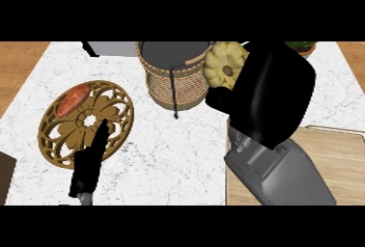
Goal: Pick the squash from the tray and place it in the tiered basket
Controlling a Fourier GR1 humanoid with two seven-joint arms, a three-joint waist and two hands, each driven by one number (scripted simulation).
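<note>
Since the squash [227,66] is already off the tray [47,136] and up beside the basket [160,83], the carry looks nearly done and the drop is what remains. The right hand [274,94] shows its back to the view, so the fingers are hidden. The squash sits tight against the hand's left edge with nothing under it, so I judge the hand is closed round it. The squash is level with the basket's top rim and just right of the dark opening, not yet over it. Holding it high makes sense, since the wicker wall is tall and the squash must clear the rim before it can go down inside. A short shift to the left should bring it above the opening. The risk is catching the rim or tipping the basket.

The left hand [91,157] rests edge-on over the tray's near side, fingers straight and holding nothing, well out of the way. A red vegetable [73,100] lies on the tray's far side. A wooden board [339,159] lies on the counter [178,154] at the right.
</note>
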